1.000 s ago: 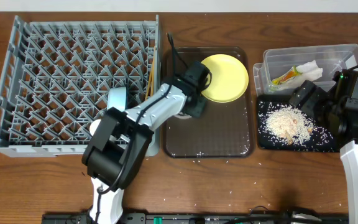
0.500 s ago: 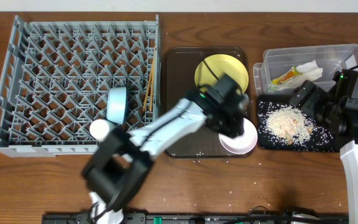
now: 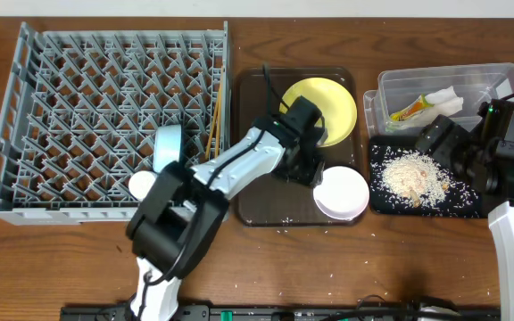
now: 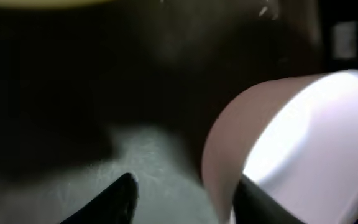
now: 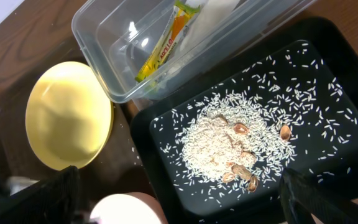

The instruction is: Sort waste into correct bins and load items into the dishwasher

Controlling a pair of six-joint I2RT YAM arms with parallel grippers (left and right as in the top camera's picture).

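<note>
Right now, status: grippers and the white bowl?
Left gripper open beside white bowl; right gripper open by black tray. Bowl sits on brown tray, not yet racked. Nothing covers it.

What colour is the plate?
The plate is yellow. It shows best in the right wrist view.

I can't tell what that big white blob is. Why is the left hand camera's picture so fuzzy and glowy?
Left wrist view: the white bowl is too close to the lens, so it blurs and glares white, and everything around it goes dark. Overhead view: evenly lit and sharp. Right wrist view: crisp, each grain of rice shows.
</note>
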